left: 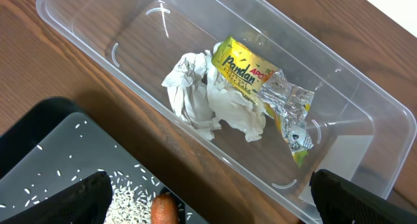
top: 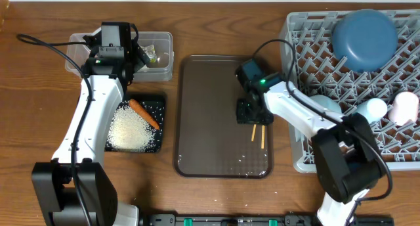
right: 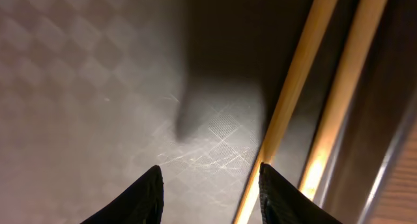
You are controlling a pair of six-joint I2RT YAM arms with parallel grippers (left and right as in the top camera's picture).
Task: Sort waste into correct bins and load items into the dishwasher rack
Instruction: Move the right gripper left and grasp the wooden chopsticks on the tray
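My right gripper (top: pixel 252 115) (right: pixel 208 182) is low over the brown serving tray (top: pixel 210 108), open. The two chopsticks (top: pixel 258 134) (right: pixel 293 94) lie side by side on the tray. The nearer one runs along the inner edge of my right finger; only bare tray shows in the rest of the gap. My left gripper (top: pixel 139 55) (left: pixel 205 185) hangs wide open and empty over the clear tub (top: pixel 167 55) (left: pixel 150 61), which holds crumpled tissue (left: pixel 202 97) and the yellow-green wrapper (left: pixel 251 71). The black tray (top: pixel 157 102) (left: pixel 52 139) holds rice (top: pixel 131 131) (left: pixel 130 198) and the carrot (top: pixel 144 113) (left: pixel 164 211).
The grey dishwasher rack (top: pixel 308 48) fills the right side and holds the dark-blue bowl (top: pixel 364 30), a light-blue bowl (top: pixel 326 105) and a white cup (top: pixel 403 108). The serving tray's raised rim (right: pixel 384 159) runs just right of the chopsticks.
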